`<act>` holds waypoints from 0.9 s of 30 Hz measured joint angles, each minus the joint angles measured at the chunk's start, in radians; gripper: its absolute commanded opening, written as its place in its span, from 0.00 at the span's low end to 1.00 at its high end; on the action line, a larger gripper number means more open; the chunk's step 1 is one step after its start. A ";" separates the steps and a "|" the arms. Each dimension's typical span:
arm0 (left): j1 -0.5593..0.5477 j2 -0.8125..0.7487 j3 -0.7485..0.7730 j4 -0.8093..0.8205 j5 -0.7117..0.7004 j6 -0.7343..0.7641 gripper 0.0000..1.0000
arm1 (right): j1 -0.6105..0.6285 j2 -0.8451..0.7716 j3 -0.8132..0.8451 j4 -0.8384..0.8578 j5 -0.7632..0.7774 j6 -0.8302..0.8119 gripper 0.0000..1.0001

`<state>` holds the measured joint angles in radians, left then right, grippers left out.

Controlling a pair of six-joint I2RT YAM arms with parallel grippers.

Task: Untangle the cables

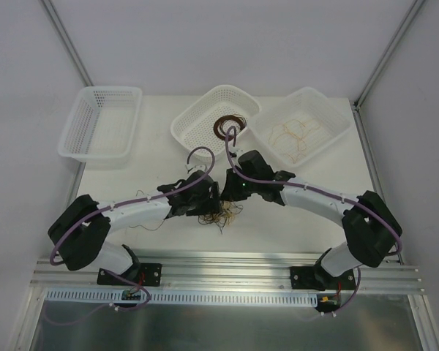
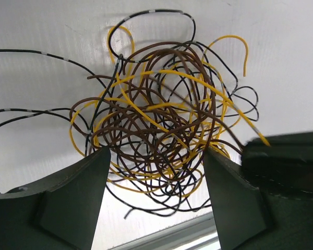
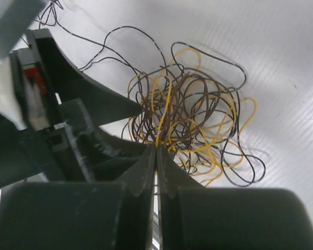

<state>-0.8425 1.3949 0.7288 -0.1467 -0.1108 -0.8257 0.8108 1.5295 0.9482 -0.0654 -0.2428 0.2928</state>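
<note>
Front of the white table top (image 1: 300, 227), between the two wrists: we find one knot of thin springy cables (image 1: 221, 214). Black, dark brown and yellow-orange strands are looped through each other. In the left wrist view, loose black ends trail off to the left of the knot.

Left gripper (image 2: 156, 156): the dark fingers stand wide apart, one on each side of the lower half of the knot. Strands pass close by both inner faces. We cannot tell if they touch.

Right gripper (image 3: 156, 148): the jaws are pressed together with no gap at the tips. The tips sit at the near edge of the knot, and a yellow-orange strand runs straight down into the seam between them. We read it as pinched. Brown loops crowd the same spot, and we cannot tell which of them are caught.

The two grippers nearly meet. In the right wrist view, one pointed left fingertip (image 3: 131, 109) lies just beside the right tips, against the knot.

Back of the table, three white plastic mesh baskets stand in a row:
- The left basket (image 1: 101, 123) stands well apart from the knot.
- The middle basket (image 1: 194, 128) holds a dark brown coil of wire (image 1: 223, 123).
- The right basket (image 1: 333, 121) holds loose tan-orange wire (image 1: 293, 139).

A thick purple cord (image 1: 205, 153) runs along each arm.
</note>
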 measured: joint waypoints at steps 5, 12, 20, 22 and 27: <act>0.007 0.107 0.037 0.007 -0.002 0.003 0.60 | 0.001 -0.035 0.000 -0.060 0.013 -0.015 0.01; 0.040 0.154 0.056 0.033 0.010 0.006 0.53 | 0.004 -0.183 0.010 -0.211 0.087 -0.078 0.01; 0.093 0.116 -0.005 0.084 0.025 0.006 0.52 | -0.074 -0.369 0.106 -0.417 0.161 -0.157 0.01; 0.112 0.101 -0.023 0.094 0.026 0.006 0.52 | -0.113 -0.405 0.167 -0.482 0.167 -0.183 0.01; 0.159 0.054 -0.072 0.113 0.030 0.006 0.53 | -0.231 -0.462 0.406 -0.634 0.161 -0.253 0.01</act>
<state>-0.6834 1.4487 0.6571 -0.0334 -0.0807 -0.8196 0.5797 1.0672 1.3540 -0.6991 -0.0814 0.0402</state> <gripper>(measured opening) 0.523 0.014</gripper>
